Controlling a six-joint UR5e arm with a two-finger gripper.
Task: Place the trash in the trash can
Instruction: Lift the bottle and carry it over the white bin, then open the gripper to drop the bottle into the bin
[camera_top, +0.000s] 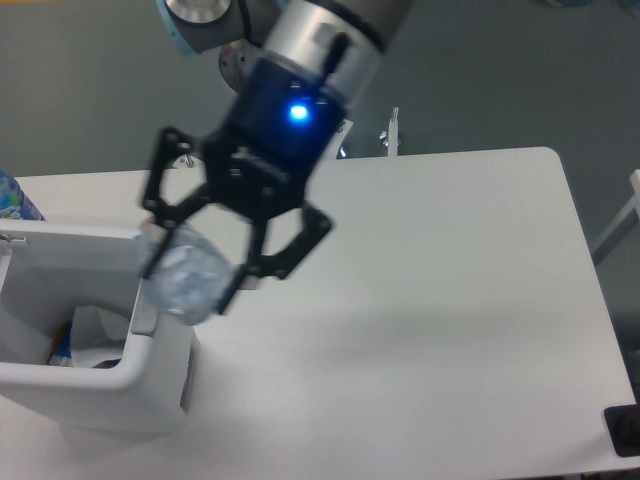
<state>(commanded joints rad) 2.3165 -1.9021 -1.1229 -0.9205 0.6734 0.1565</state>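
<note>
The broad white table (450, 300) fills most of the view, its rounded far corner at the upper right. Above it reaches the grey robot arm (320, 40) with light-blue joint caps, its black wrist housing showing 1 lit blue lamp.

At the left edge stands the boxy white-grey plastic trash can (150, 385) with rounded corners, a thick rim and a grey handle panel (147, 318) on the side facing the arm. Inside it lies a crumpled translucent-white wrapper (95, 330) (partly hidden by the near wall), with something bluish beside it that is too small to make out.

The black 2-finger end effector (190, 285) hangs over the trash can's right rim, its fingers closed around a slim clear plastic bottle (180, 275). The bottle is held in the air, clear of the table, tilted, with its lower end over the rim near the handle panel. Its image is blurred, so label and cap cannot be told.

A small blue-patterned object (12, 197) peeks in at the far left edge behind the trash can, and a dark corner (625, 432) shows at the lower right.
</note>
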